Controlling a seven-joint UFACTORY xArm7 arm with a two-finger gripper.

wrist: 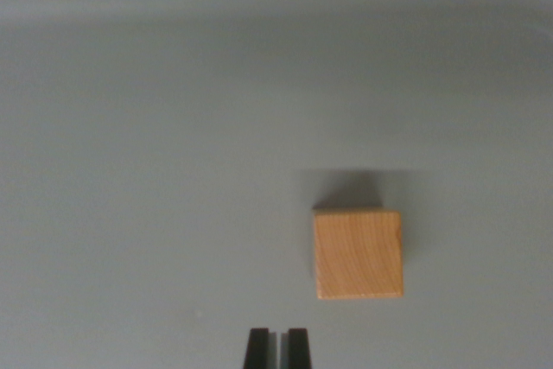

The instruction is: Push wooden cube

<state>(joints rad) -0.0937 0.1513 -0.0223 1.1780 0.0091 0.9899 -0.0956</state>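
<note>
Only the two dark fingertips (256, 347) of the gripper (276, 348) show, poking up from the bottom edge of the wrist view a little left of where the cube sits. They stand side by side, pressed nearly together with just a thin slit of grey between them, and they pinch nothing. Around them spreads the plain grey counter (147, 170), smooth and evenly lit (its far edge fades into a paler band along the top). Toward the wrist view's right lies the wooden cube (359, 254), its light, grained top face turned up to the camera and its sides sitting almost square to the frame. It rests flat on the counter, apart from the fingertips and untouched by them. A soft shadow falls just beyond its far side.
</note>
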